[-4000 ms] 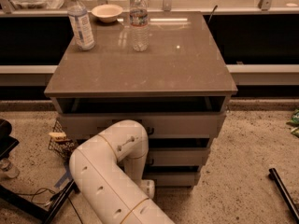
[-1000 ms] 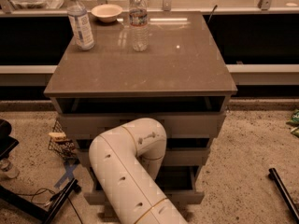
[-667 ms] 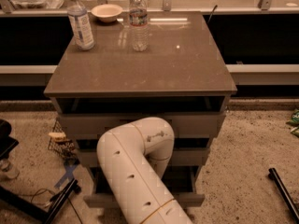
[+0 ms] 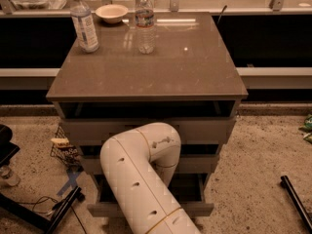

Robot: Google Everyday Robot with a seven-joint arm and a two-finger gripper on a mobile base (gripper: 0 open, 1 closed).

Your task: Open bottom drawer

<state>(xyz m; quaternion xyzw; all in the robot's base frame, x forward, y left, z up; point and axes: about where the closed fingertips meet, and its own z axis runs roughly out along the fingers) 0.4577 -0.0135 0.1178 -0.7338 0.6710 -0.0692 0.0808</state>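
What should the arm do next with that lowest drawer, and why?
Probably let go of the handle. The bottom drawer already juts past the middle drawer. The gripper is hidden behind the white arm, down by the drawer fronts.

Single camera, set high, faces down and forward toward 12 o'clock at the cabinet (image 4: 146, 77), close in. The arm (image 4: 139, 179) rises from 6 o'clock, and its elbow hides the gripper.
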